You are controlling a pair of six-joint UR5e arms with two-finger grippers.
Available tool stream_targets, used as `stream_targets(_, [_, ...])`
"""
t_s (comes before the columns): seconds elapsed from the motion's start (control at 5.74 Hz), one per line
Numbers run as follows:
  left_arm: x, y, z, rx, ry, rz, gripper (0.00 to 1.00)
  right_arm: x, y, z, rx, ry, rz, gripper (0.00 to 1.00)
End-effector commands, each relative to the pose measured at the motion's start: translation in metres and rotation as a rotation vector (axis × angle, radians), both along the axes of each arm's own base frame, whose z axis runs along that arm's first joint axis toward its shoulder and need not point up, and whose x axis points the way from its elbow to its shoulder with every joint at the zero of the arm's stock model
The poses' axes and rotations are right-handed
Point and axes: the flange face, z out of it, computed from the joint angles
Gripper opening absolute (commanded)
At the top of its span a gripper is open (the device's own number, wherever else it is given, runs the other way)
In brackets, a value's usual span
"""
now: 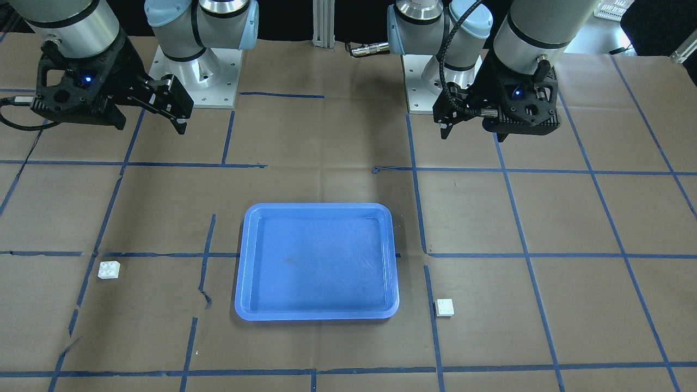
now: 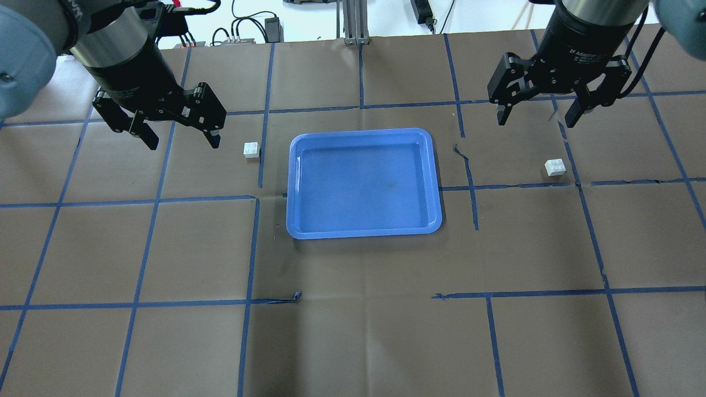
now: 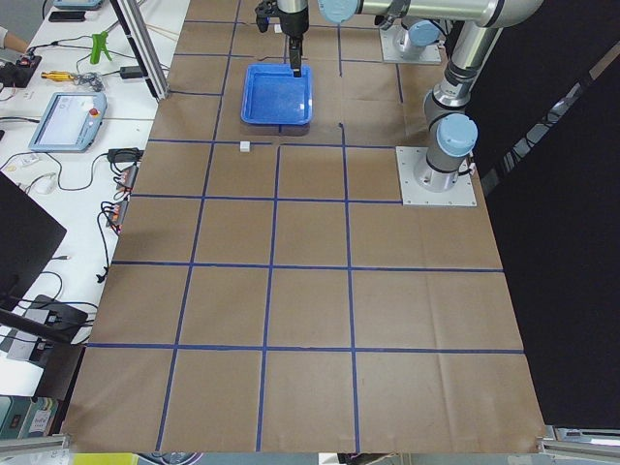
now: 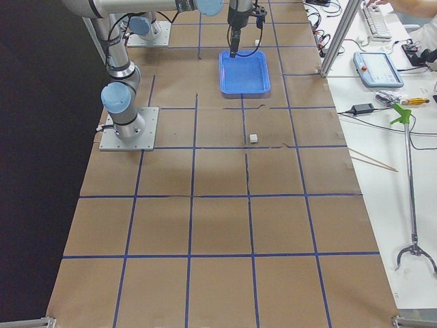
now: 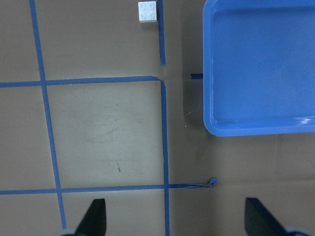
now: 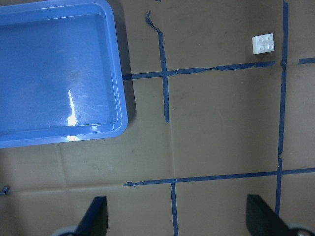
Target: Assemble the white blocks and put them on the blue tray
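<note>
The blue tray lies empty in mid-table; it also shows in the front view. One white block sits studs up just left of the tray, also seen in the left wrist view and the front view. The other white block sits well right of the tray, also in the right wrist view and the front view. My left gripper hangs open and empty, left of the near block. My right gripper hangs open and empty, behind the far block.
Brown paper with a blue tape grid covers the table. The two arm bases stand on the robot's side. An aluminium post stands at the far edge. Torn tape lies right of the tray.
</note>
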Motion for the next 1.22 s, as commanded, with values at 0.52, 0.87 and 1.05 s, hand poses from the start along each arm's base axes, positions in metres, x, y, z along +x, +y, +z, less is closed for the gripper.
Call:
stream_targets(0.52, [0.004, -0.033, -0.03, -0.016, 0.001, -0.013, 0.99, 0.0, 0.0, 0.0, 0.0, 0.003, 0.0, 1.0])
stream_targets(0.87, [0.005, -0.121, -0.132, -0.097, -0.003, -0.014, 0.99, -0.001, -0.001, 0.005, -0.007, 0.009, 0.005, 1.0])
stream_targets(1.05, [0.006, -0.148, -0.181, -0.124, -0.006, -0.015, 0.99, 0.0, -0.001, 0.006, -0.01, -0.001, 0.014, 1.0])
